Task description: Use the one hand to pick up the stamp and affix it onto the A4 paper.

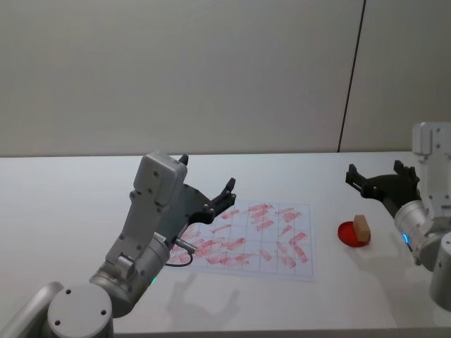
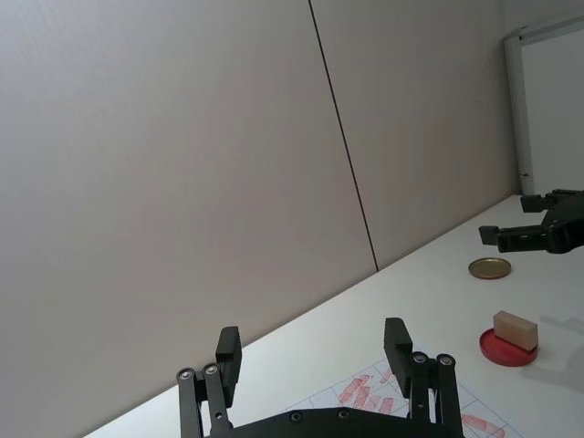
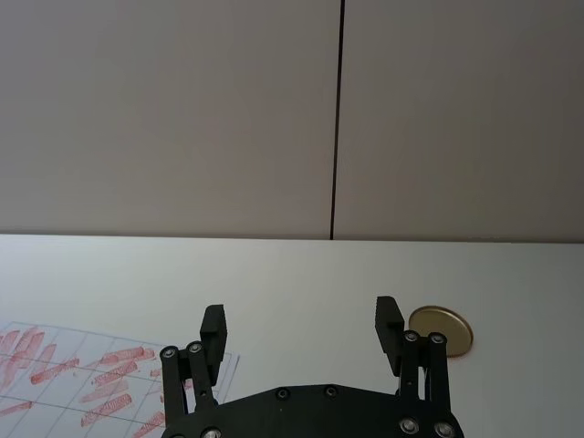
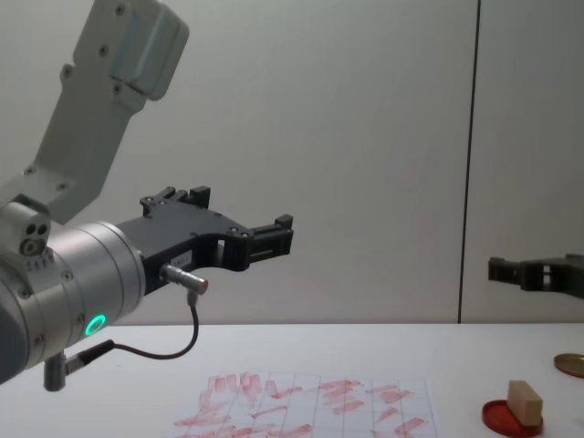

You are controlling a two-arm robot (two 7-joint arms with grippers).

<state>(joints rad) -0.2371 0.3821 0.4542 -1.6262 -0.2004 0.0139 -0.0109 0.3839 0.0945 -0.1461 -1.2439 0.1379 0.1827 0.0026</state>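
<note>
stamp (image 1: 361,227) on ink pad (image 1: 350,234) | right pincer (image 1: 373,178) open, above/behind

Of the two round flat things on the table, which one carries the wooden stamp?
The red ink pad, under the stamp. The gold lid lies bare.

Bench (image 1: 70,204): white, plain surface, running back to the wall.

Ink pad (image 1: 350,234): red, round, flat on the bench toward the robot's right side.

Lid (image 3: 441,330): gold, round, lying flat on the bench, beyond the ink pad and apart from it; its edge shows at the right margin of the chest view.

Wall (image 1: 211,70): light grey panels, meeting the far edge of the bench. A thin dark vertical seam (image 1: 351,77) divides two panels.

White frame (image 2: 520,109): upright, at the far right in the left wrist view.
</note>
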